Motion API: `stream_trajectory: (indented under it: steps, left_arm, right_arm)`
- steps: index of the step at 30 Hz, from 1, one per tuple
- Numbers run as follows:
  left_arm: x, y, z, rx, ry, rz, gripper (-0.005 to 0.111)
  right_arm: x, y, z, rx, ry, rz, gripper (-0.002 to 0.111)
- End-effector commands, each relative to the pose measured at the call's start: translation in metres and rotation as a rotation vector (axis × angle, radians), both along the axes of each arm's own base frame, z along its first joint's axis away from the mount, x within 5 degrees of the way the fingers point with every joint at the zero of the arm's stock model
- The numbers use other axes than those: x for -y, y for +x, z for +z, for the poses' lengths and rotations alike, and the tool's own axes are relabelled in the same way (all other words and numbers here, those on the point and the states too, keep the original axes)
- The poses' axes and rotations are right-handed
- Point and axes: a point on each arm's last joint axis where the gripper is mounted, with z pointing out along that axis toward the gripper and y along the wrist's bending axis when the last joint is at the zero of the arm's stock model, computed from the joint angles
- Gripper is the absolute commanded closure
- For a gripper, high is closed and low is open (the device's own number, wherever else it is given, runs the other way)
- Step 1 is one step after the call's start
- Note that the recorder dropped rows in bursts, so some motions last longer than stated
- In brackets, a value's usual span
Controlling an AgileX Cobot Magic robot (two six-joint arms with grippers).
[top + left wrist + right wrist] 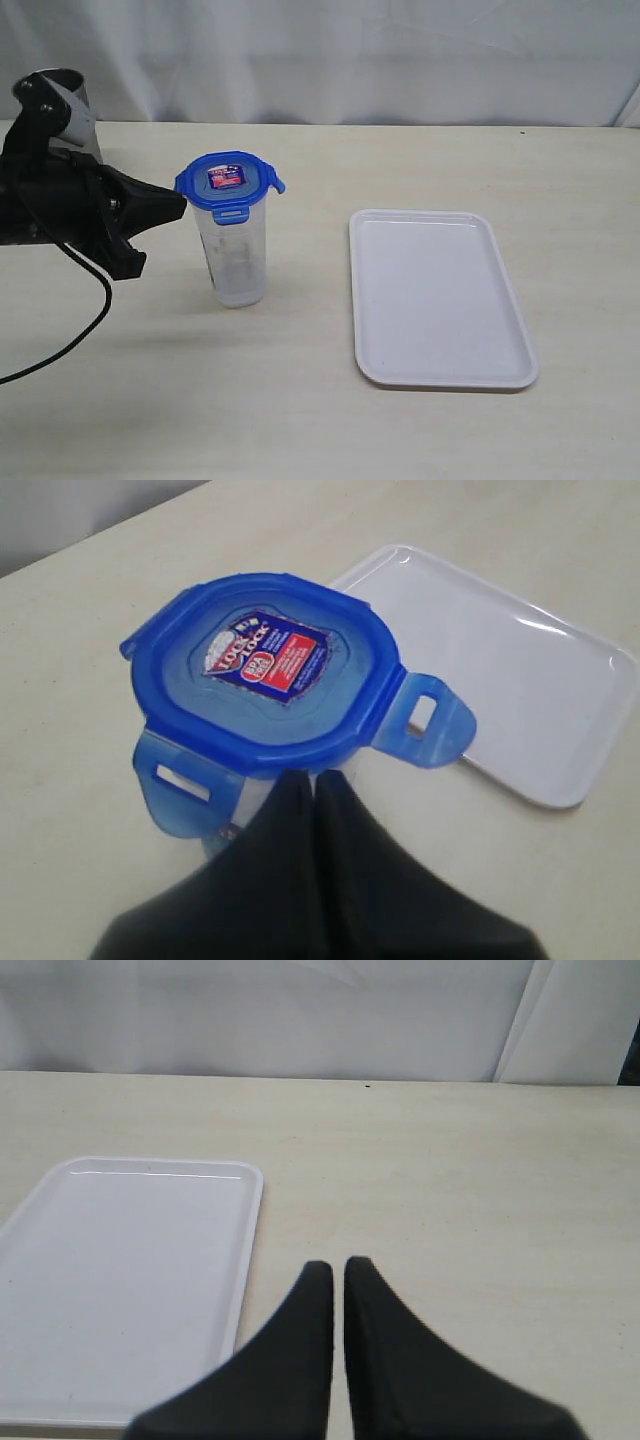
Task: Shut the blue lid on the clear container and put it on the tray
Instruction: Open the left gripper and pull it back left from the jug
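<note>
Well, the left gripper (181, 203) has its two black fingers (285, 810) pressed together, and they hold nothing. The tip sits right at the side of the blue lid (260, 670), just under its edge; the pictures do not show if it touches. The right gripper (338, 1265) has its fingers together too, with nothing between them, and it hangs over the bare table (400, 430) just beside the tray (120, 1260). The blue lid (228, 180) already sits on top of the clear container (238, 265). One flap (430, 720) sticks out sideways, so the lid looks not fully snapped shut. The container stands upright on the table, near the tray (440, 300) but not on it. So the flaps likely need pushing down, and the container must then be put on the tray.
</note>
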Motion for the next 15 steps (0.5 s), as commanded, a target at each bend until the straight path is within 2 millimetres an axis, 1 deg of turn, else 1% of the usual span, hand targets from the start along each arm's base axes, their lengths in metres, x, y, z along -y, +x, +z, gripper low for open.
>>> stream_trajectory:
  steps: [1,7,11,15]
  left_arm:
    - [-0.0016,0.007,0.0057,0.051,0.042,0.005,0.107]
    - [-0.0018,0.0076,0.0061,0.054,0.046,0.006,0.107]
    - [-0.0019,0.0029,-0.0014,0.038,0.08,-0.03,0.107]
    - [-0.0017,0.0028,-0.0019,0.037,0.081,-0.034,0.107]
  right_arm:
    - [-0.0001,-0.0003,-0.0008,0.003,0.0,0.001,0.104]
    - [-0.0001,-0.0003,-0.0008,0.003,0.0,0.001,0.104]
    - [-0.0001,-0.0003,-0.0008,0.003,0.0,0.001,0.104]
    - [-0.0001,-0.0003,-0.0008,0.003,0.0,0.001,0.104]
